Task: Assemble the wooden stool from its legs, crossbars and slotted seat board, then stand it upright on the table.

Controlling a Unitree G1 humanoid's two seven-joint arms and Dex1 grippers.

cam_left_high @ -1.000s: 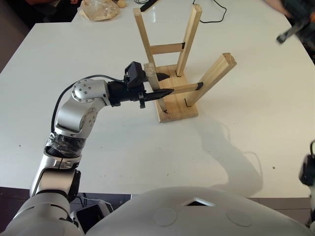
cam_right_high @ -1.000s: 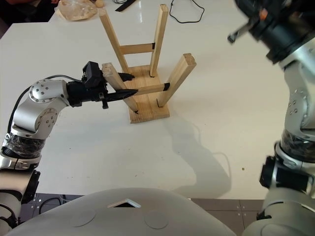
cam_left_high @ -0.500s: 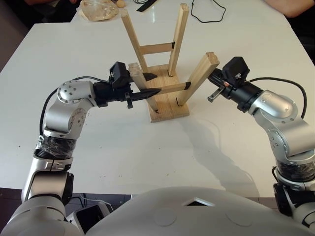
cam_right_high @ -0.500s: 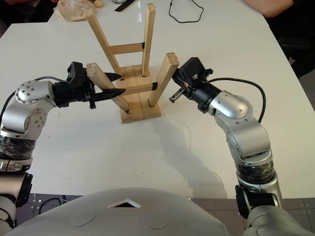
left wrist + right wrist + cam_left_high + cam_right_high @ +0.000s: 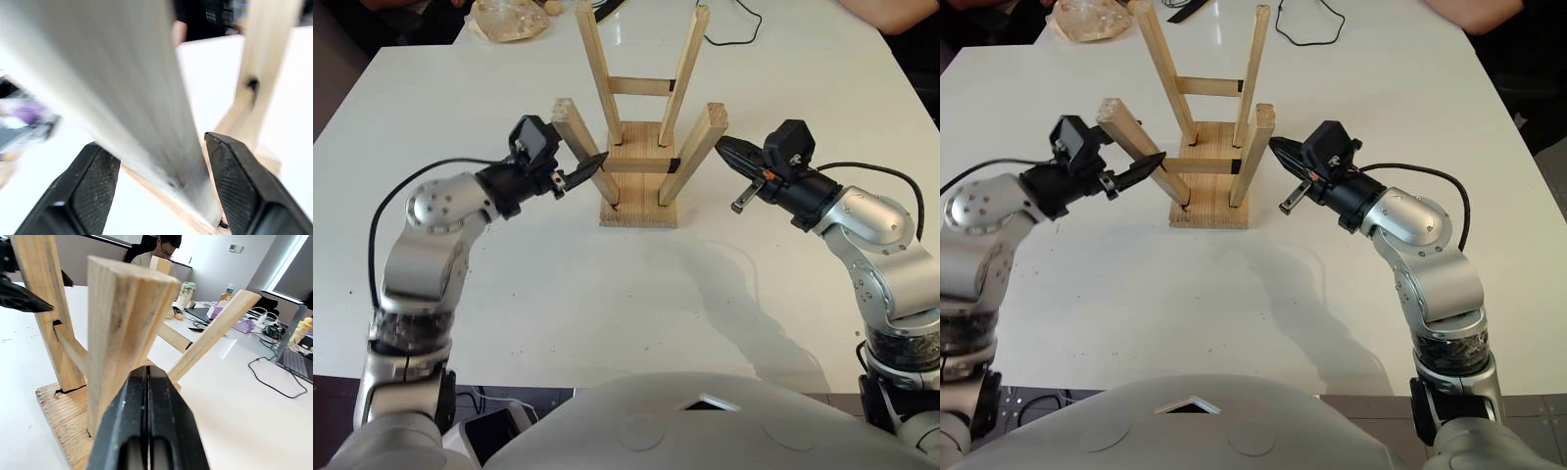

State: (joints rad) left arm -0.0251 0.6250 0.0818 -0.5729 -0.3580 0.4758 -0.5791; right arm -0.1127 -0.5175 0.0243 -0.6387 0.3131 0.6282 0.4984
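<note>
Straddling a stool leg [image 5: 570, 122], left pincer [image 5: 590, 165] gapes; right pincer [image 5: 722, 146] closed

The white table [image 5: 509, 294] carries the upturned stool [image 5: 641, 201] and a plastic bag [image 5: 509, 18].

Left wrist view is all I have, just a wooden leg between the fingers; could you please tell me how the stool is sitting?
Observer: The stool is upside down, with its seat board flat on the table and all four legs pointing up.
Operator: Thank you. Where is the right gripper?
Observer: The right gripper has its fingers shut, with the tip right beside the near right leg. I cannot tell whether it touches.
Operator: And which leg am I around?
Observer: The left gripper is open around the near left leg.
</note>
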